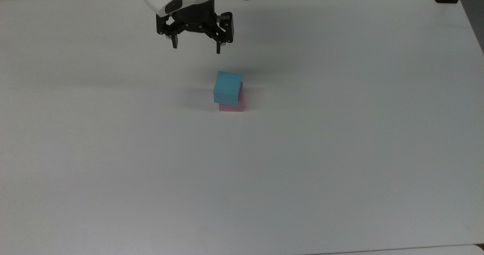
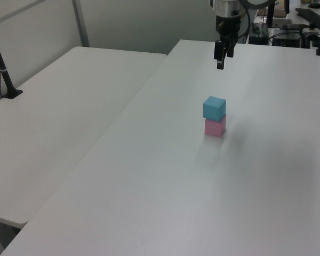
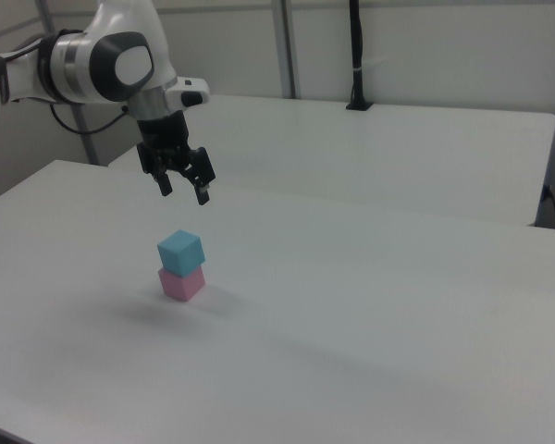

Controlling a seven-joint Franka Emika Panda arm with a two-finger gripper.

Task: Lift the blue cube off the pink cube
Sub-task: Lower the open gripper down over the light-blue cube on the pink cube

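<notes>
Blue cube (image 1: 227, 87) sits atop pink cube (image 1: 234, 104) on white table (image 1: 113, 153); empty gripper (image 1: 196, 48) hovers above, fingers spread.

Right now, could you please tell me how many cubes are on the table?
2, stacked on the white table: the pink cube rests on the tabletop, and the blue cube sits on top of it, slightly skewed.

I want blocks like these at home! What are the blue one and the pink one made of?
The blue cube looks like foam or painted wood: flat, dull faces with no shine or print. The pink cube under it has the same matte, plain look, so probably the same stuff. Looks alone can't settle it.
</notes>
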